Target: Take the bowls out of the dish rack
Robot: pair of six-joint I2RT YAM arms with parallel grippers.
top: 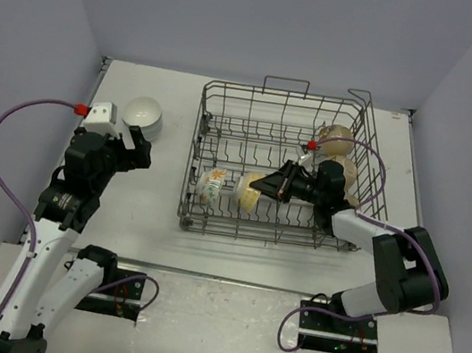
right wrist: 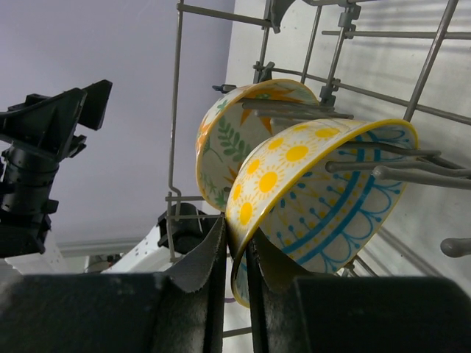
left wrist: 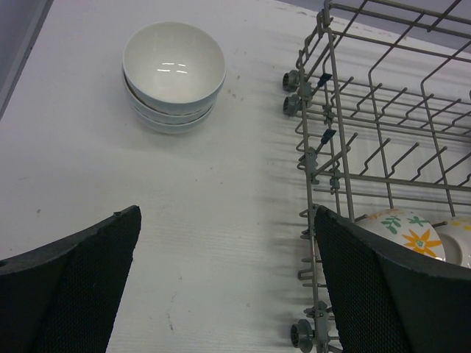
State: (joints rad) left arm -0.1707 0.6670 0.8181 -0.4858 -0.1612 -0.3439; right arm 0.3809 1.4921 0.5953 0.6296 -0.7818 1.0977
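Note:
The dark wire dish rack (top: 229,112) stands mid-table. Two yellow-orange floral bowls stand on edge at its near left: one by the left wall (top: 212,186), one to its right (top: 249,193). My right gripper (top: 264,184) is inside the rack, shut on the rim of that right bowl (right wrist: 316,191), one finger on each side of the rim; the other floral bowl (right wrist: 228,140) sits just behind it. Two beige-tan bowls (top: 338,139) lean at the rack's far right. A stack of white bowls (top: 144,114) sits on the table left of the rack. My left gripper (top: 132,148) is open and empty near it.
In the left wrist view the white stack (left wrist: 174,73) is ahead at the upper left and the rack's left wall (left wrist: 316,169) with small wheels is to the right. The table (top: 149,207) has bare surface between the stack and the rack. Grey walls enclose the table.

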